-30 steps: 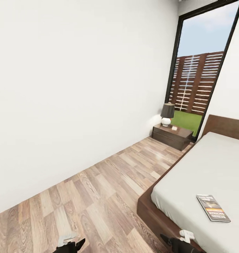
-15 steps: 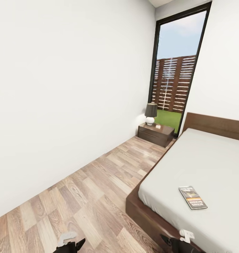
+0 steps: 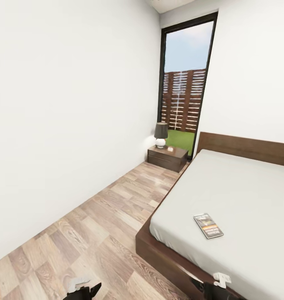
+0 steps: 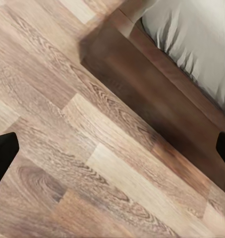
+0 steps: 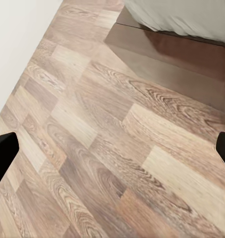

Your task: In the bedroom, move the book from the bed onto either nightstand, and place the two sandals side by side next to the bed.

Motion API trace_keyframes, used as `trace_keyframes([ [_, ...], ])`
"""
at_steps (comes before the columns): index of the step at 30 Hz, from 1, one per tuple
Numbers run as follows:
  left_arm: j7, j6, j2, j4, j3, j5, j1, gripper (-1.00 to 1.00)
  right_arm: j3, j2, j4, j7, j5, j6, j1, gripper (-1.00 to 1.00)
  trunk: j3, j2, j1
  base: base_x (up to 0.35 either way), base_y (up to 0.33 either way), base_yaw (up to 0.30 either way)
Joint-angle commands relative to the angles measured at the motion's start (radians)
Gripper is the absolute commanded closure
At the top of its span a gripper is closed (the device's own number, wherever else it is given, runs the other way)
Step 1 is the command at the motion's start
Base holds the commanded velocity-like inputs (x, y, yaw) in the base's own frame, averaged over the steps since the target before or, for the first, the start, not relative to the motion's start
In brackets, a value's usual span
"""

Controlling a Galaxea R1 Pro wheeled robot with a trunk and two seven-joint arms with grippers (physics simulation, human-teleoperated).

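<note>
The book (image 3: 208, 225), a thin dark paperback with an orange band, lies flat on the light-grey mattress of the bed (image 3: 242, 196), near the bed's left side. A dark brown nightstand (image 3: 167, 158) stands in the far corner beside the headboard, under the window. The sandals are out of view. My left gripper (image 4: 112, 151) hangs open over bare plank floor close to the bed's corner. Also over the floor, my right gripper (image 5: 112, 148) is open, with the bed frame (image 5: 177, 49) beyond it. Both are empty and low at the head view's lower edge.
A white wall (image 3: 66, 116) runs along the left, leaving a strip of wood floor (image 3: 112, 216) between it and the bed. A small lamp (image 3: 160, 134) and a small pale object stand on the nightstand. A tall dark-framed window (image 3: 183, 87) sits behind it.
The camera has swung to the right: bed, book and nightstand have shifted left in the picture. The grippers hold the same pose, both open.
</note>
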Motion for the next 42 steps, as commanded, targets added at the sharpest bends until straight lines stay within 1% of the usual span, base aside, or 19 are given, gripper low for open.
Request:
trace_keyframes([
  [1, -0.006, -0.001, 0.0, 0.001, 0.007, -0.001, -0.001, -1.0, -0.001, 0.0, 0.002, 0.004, -0.002, -0.002, -0.001, -1.0, -0.001, -0.001, 0.0, 0.0, 0.0, -0.286],
  [6, -0.006, -0.001, 0.0, 0.001, 0.007, -0.001, -0.001, -1.0, -0.001, 0.0, 0.002, 0.004, -0.002, -0.001, -0.001, -1.0, 0.002, -0.001, 0.0, 0.037, 0.0, -0.286],
  [15, -0.006, -0.001, 0.0, 0.001, 0.007, -0.001, -0.001, -1.0, -0.001, 0.0, 0.002, 0.004, -0.002, -0.002, -0.001, -1.0, 0.006, -0.001, 0.0, 0.202, 0.0, -0.286],
  [42, -0.006, -0.001, 0.0, 0.001, 0.007, -0.001, -0.001, -1.0, -0.001, 0.0, 0.002, 0.004, -0.002, -0.002, -0.001, -1.0, 0.02, -0.001, 0.0, 0.004, 0.0, -0.286],
])
